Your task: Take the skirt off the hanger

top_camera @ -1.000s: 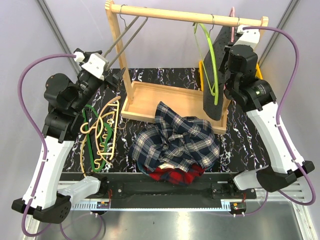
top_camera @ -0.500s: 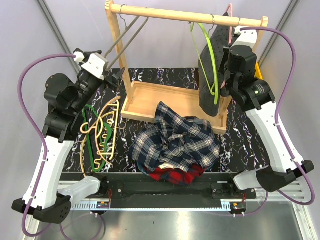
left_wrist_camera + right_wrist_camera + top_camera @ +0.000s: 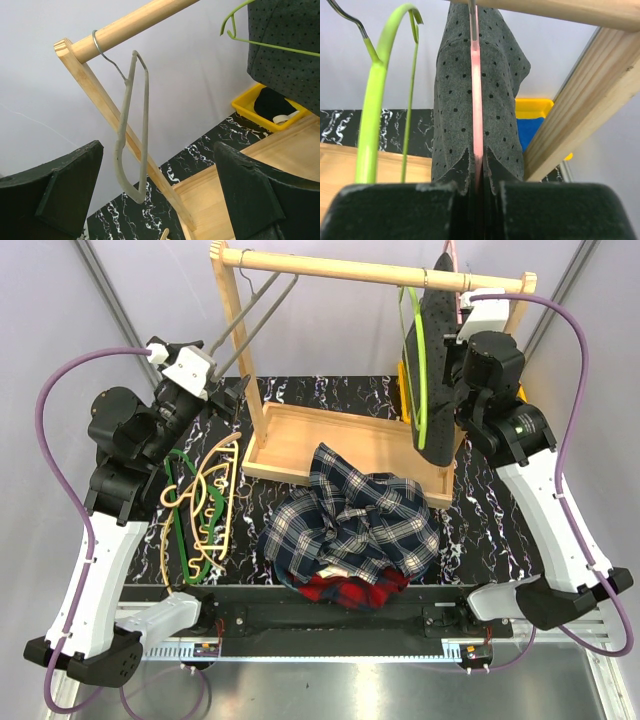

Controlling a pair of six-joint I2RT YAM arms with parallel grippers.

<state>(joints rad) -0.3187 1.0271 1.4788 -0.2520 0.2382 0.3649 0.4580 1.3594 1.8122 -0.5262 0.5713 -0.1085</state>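
Observation:
The skirt (image 3: 434, 370) is dark grey with black dots and hangs on a pink hanger (image 3: 459, 264) at the right end of the wooden rail (image 3: 330, 270). In the right wrist view the skirt (image 3: 455, 105) drapes over both sides of the pink hanger (image 3: 477, 100). My right gripper (image 3: 456, 348) is shut on the near end of the pink hanger (image 3: 477, 186). My left gripper (image 3: 235, 395) is open and empty at the rack's left post; its fingers (image 3: 55, 195) frame a bare grey hanger (image 3: 131, 135).
A lime green hanger (image 3: 418, 360) hangs just left of the skirt (image 3: 374, 105). Plaid shirts (image 3: 350, 520) lie heaped before the rack's wooden base (image 3: 300, 435). Several loose hangers (image 3: 200, 500) lie at the left. A yellow bin (image 3: 267, 102) sits behind the rack.
My right gripper has closed on the pink hanger, and the skirt has swung a little. The green hanger swung along. The left arm has not moved.

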